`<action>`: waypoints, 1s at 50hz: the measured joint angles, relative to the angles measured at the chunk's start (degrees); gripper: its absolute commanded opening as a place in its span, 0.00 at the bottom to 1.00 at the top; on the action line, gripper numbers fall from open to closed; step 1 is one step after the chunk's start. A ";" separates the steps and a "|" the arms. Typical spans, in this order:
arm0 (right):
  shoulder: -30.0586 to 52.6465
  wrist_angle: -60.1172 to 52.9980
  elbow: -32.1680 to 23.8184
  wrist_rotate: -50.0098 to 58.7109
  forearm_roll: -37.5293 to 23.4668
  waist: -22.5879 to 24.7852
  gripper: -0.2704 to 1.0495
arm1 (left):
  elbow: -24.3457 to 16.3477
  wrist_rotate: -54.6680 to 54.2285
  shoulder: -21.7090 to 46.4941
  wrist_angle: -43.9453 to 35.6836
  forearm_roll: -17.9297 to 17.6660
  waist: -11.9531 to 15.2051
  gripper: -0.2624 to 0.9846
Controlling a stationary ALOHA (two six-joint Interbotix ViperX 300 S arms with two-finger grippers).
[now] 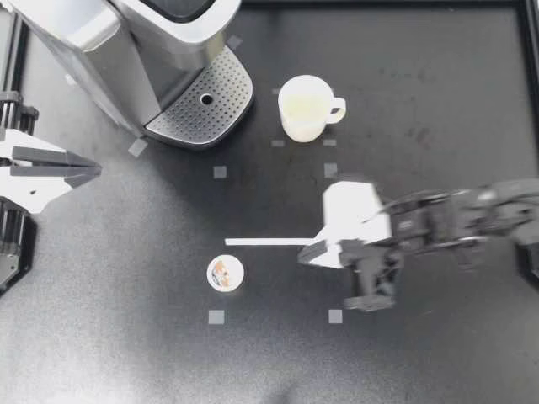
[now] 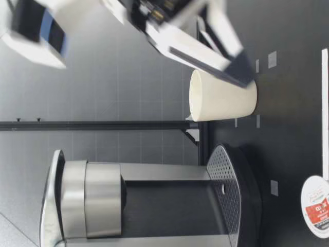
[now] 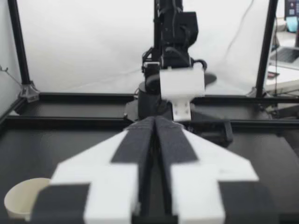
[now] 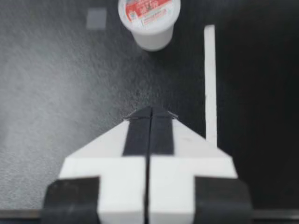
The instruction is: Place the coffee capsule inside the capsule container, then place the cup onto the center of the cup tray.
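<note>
The coffee capsule [image 1: 226,273], white with a printed foil lid, stands on the black table in front of the machine. My right gripper [image 1: 305,255] is shut and empty, its tips a short way to the right of the capsule. In the right wrist view the capsule [image 4: 149,18] stands ahead of the shut fingers [image 4: 138,135]. The white cup [image 1: 305,107] stands upright to the right of the perforated cup tray [image 1: 206,105]. My left gripper [image 1: 91,171] is shut and empty at the table's left edge, and its wrist view shows the cup [image 3: 23,198] off to one side.
The silver coffee machine [image 1: 126,50] fills the back left corner. A white tape strip [image 1: 269,241] lies between the capsule and my right gripper, and small grey tape squares [image 1: 220,172] mark the table. In the low view a gripper [image 2: 241,72] hangs above the table near the cup [image 2: 221,100].
</note>
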 measured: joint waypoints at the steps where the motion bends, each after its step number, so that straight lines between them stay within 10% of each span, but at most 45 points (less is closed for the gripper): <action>1: 0.70 0.53 -0.62 -0.09 0.00 0.00 0.31 | 0.00 0.00 0.00 0.00 0.00 0.00 0.30; 20: 9.32 3.96 -8.17 -0.09 0.00 0.09 0.86 | 0.35 -0.09 0.00 0.09 0.00 0.00 0.30; 50: 16.00 4.04 -15.73 -0.53 0.00 0.18 0.89 | 0.97 0.09 0.00 0.53 0.00 0.00 0.30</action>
